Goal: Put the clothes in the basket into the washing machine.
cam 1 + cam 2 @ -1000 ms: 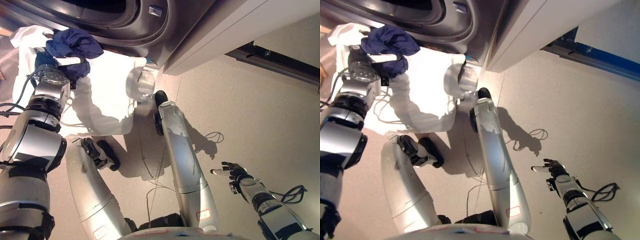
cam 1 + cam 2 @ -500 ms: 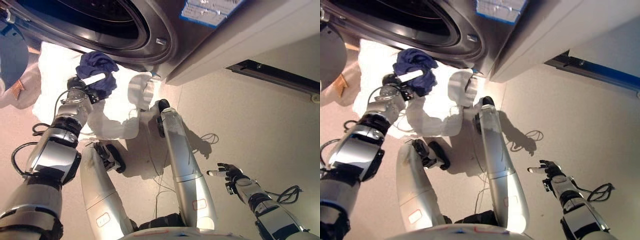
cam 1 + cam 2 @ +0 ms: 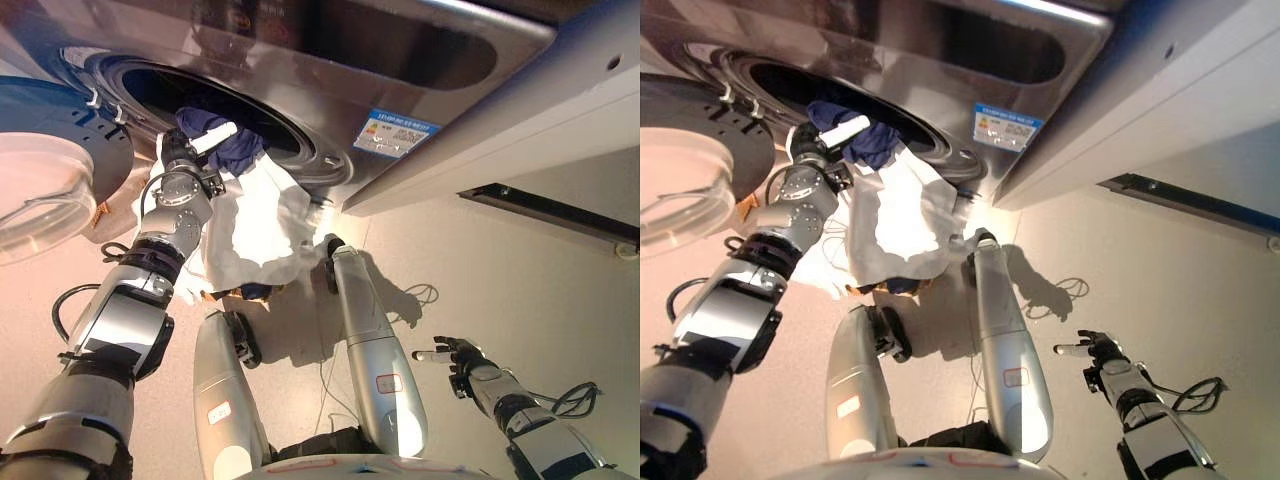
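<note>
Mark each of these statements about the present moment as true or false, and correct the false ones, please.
1. The left robot hand holds a dark blue garment at the mouth of the washing machine. True.
2. The washing machine door is closed. False: it stands open, at the left of the view.
3. The right robot hand carries a white cloth. False: it holds nothing, with its fingers relaxed above the floor.
4. A white garment hangs below the drum opening. True.
5. The dark blue garment lies on the floor. False: it is up at the drum opening.
</note>
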